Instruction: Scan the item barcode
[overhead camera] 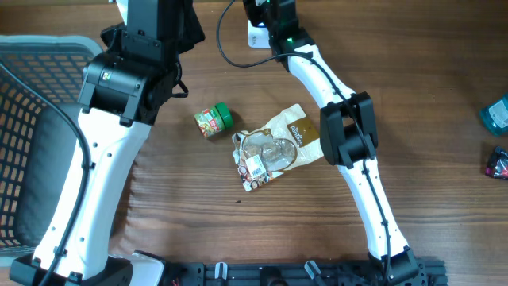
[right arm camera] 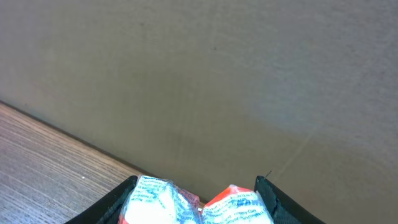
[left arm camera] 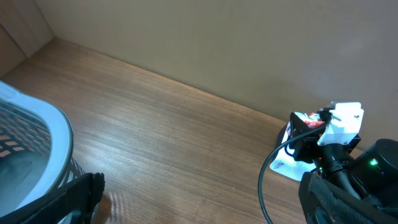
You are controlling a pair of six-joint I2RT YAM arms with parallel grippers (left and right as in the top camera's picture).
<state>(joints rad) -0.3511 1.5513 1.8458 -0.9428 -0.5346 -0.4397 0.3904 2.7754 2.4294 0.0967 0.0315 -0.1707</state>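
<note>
Red-and-white packet point(right arm camera: 193, 202) in grip of right jaws, only in wrist views; left jaws wide, empty.

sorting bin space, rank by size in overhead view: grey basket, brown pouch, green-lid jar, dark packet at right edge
1. grey basket
2. brown pouch
3. green-lid jar and dark packet look alike; packet is cropped, so unranked

Grey mesh basket point(overhead camera: 40, 41), green-lidded jar point(overhead camera: 214, 121), brown snack pouch point(overhead camera: 298, 127), wooden table point(overhead camera: 444, 206)
</note>
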